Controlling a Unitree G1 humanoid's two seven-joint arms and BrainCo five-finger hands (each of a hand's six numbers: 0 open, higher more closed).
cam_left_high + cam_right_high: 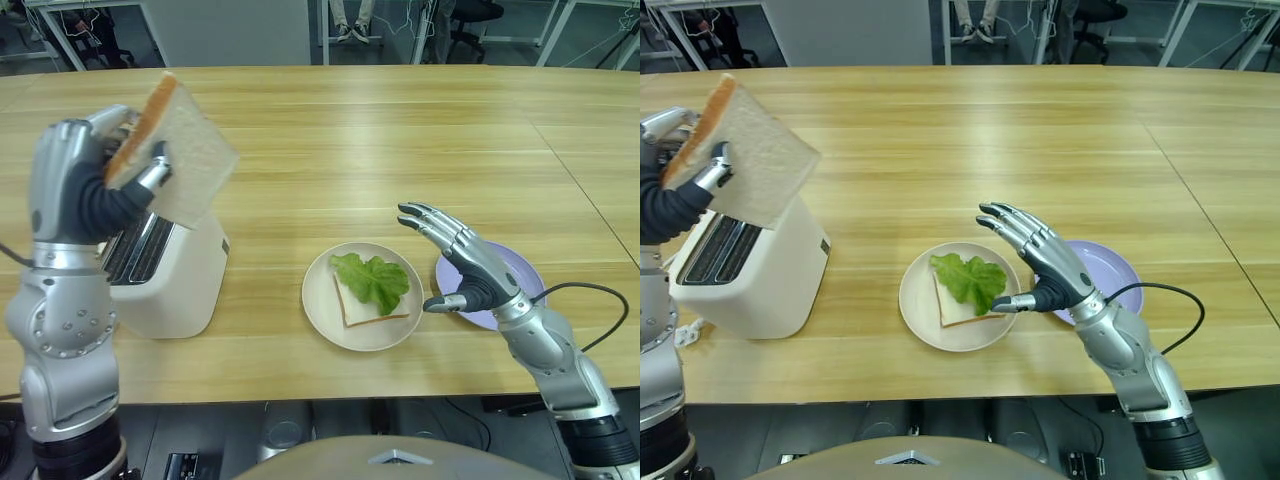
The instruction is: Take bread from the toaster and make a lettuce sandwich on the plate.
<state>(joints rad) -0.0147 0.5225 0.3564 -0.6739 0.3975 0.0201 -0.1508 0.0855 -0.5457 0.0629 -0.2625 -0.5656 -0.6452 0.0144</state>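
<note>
Left robot hand [120, 190] pinches a bread slice [190, 160], tilted in the air, up and well left of the cream plate [322, 312]. Toaster [175, 280] stands on the desk [350, 130] left of the plate, right under the held slice. On the plate a second slice [365, 316] lies flat with a lettuce leaf [372, 280] on top. Right robot hand [460, 258] is just right of the plate, fingers spread, holding nothing, over a purple dish [527, 272] that sits right of the plate.
</note>
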